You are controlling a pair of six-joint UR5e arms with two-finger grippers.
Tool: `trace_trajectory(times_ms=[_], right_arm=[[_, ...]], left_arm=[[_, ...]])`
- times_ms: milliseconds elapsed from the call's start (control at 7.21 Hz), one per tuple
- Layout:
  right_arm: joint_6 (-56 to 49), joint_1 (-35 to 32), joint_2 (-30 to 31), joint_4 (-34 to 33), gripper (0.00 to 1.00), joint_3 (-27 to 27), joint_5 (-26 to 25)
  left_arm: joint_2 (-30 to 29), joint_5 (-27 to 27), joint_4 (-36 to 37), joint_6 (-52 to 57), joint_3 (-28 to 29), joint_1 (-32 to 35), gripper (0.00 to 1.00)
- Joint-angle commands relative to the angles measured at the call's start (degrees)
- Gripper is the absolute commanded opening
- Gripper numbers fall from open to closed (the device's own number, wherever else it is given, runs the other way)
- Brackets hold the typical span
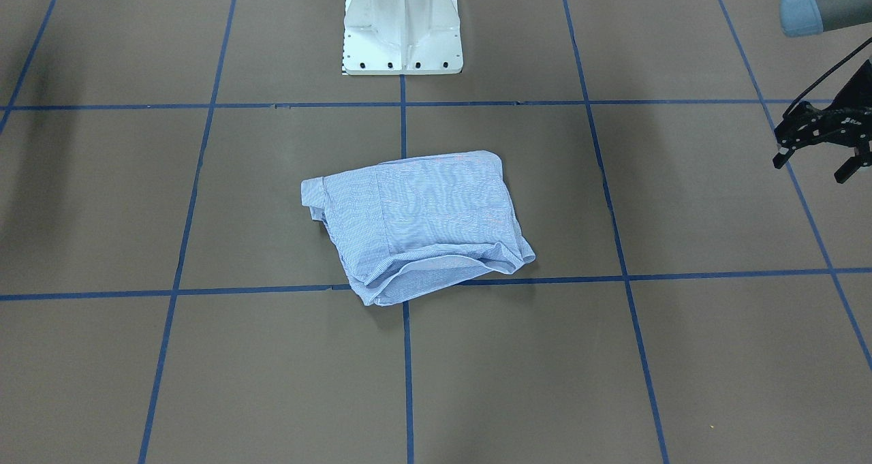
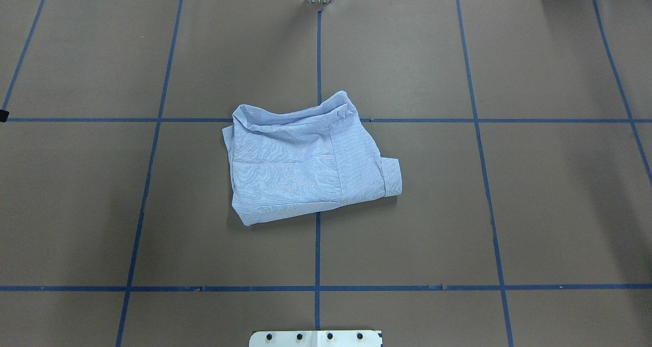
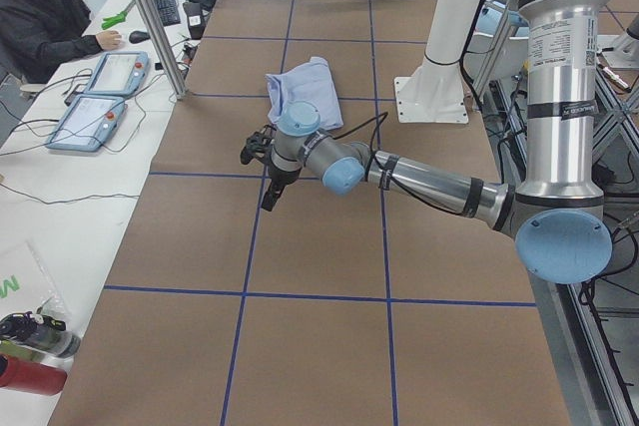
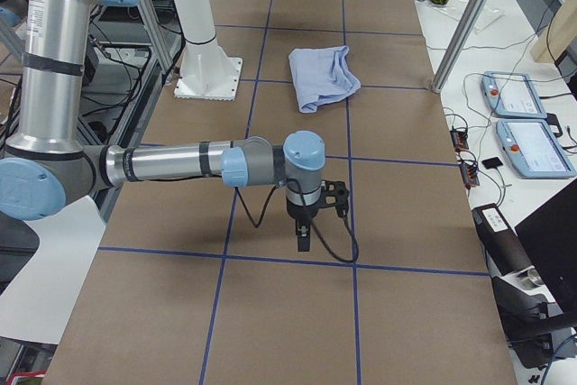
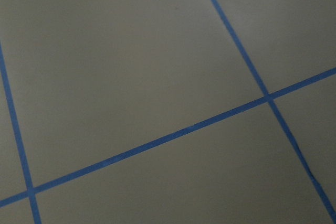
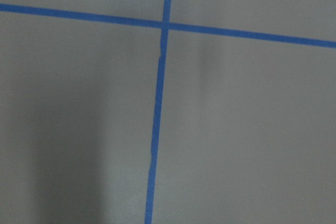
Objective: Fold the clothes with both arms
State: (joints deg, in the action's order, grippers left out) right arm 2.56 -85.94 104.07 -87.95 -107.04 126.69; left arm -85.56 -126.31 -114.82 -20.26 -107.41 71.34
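Observation:
The clothes are one light blue-and-white striped shirt (image 1: pixel 422 225), folded into a rough rectangle at the middle of the table (image 2: pixel 305 163); it is also in the side views (image 3: pixel 305 82) (image 4: pixel 323 74). Neither gripper touches it. My left gripper (image 1: pixel 811 169) hovers far off to the shirt's side, open, with nothing between its fingers; the left arm (image 3: pixel 429 182) reaches out low over the table. My right arm (image 4: pixel 180 164) stretches over the table's other end. Its gripper (image 4: pixel 304 233) points down, and it is open. Both wrist views show only brown table and blue tape.
The white pedestal base (image 1: pixel 402 35) stands behind the shirt. Blue tape lines (image 2: pixel 317 255) divide the brown table. A seated person (image 3: pixel 45 17) and teach pendants (image 3: pixel 100 97) are at a side desk beyond the table's edge opposite the pedestal.

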Motion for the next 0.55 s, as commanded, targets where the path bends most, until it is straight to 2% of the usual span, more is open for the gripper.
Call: trace_trajectory(times_ms=[0, 139, 416], right_arm=[[-0.02, -1.07, 3.43, 4.72, 1.00, -0.89, 3.10], [0.16, -1.07, 3.25, 4.89, 1.00, -0.89, 4.95], [0.51, -0.89, 1.33, 4.46, 1.00, -0.20, 5.41]], left_arm=[[1.44, -2.43, 1.35, 4.31, 0.80, 2.92, 1.00], [1.97, -7.94, 4.92, 11.75, 0.97, 7.11, 1.00], [3.11, -8.78, 14.93, 25.82, 0.80, 15.62, 1.00]])
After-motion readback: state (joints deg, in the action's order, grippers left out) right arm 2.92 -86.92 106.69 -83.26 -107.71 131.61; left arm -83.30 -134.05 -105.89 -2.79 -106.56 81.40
